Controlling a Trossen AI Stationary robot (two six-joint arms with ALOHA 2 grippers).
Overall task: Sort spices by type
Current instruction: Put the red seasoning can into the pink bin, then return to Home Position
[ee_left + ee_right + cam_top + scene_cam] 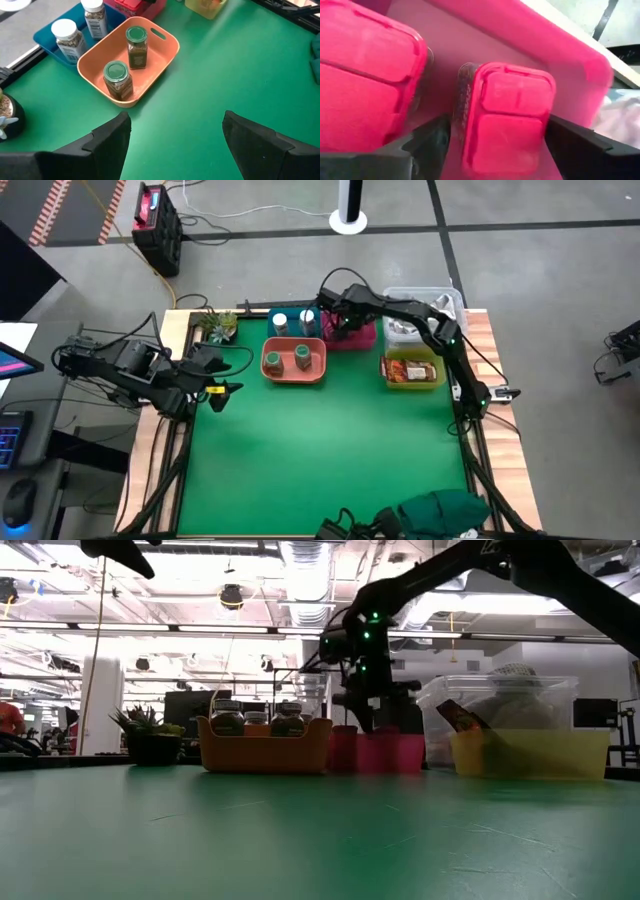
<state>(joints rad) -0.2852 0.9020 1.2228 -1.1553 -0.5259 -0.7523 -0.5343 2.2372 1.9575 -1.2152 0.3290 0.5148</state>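
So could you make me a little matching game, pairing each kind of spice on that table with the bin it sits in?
Things:
1. white-capped jars
2. green-capped jars
3. pink-lidded containers
4. brown-orange sachets

Places:
A. yellow bin
B. blue bin
C. pink bin
D. orange bin

Pairs: 1-B, 2-D, 3-C, 4-A.

The right end effector is down in the pink bin, with one pink-lidded container between its fingers. The left end effector is open, above bare green table.
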